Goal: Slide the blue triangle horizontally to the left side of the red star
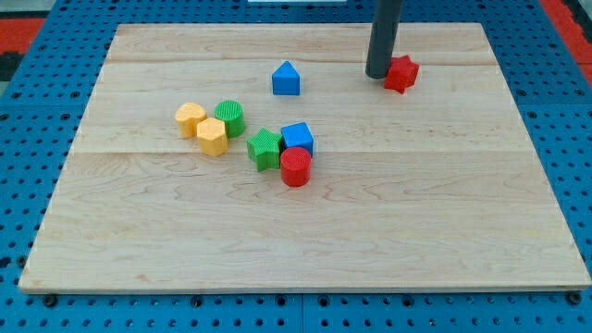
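The blue triangle [286,79] sits near the view's top, left of centre. The red star [401,73] lies at the view's top right of centre. My tip [378,74] stands on the board touching the red star's left side, well to the right of the blue triangle. The rod rises straight up out of the view's top.
A cluster lies left of centre: a yellow block [191,118], a yellow hexagon [212,137], a green cylinder [230,118], a green star [265,148], a blue cube [298,139] and a red cylinder [296,167]. The wooden board [462,231] rests on a blue pegboard.
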Robot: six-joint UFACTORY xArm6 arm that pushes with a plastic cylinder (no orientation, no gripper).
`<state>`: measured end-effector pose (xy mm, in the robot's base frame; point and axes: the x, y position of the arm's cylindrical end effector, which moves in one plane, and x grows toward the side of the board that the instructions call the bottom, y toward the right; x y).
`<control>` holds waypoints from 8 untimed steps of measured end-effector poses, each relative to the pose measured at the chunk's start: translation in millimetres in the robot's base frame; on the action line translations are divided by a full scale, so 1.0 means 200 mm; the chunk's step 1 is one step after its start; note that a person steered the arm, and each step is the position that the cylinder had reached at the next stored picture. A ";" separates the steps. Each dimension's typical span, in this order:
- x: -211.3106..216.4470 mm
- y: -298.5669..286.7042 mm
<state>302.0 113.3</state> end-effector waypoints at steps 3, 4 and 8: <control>0.39 -0.03; 0.39 -0.48; 0.07 -0.75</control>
<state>317.0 -36.9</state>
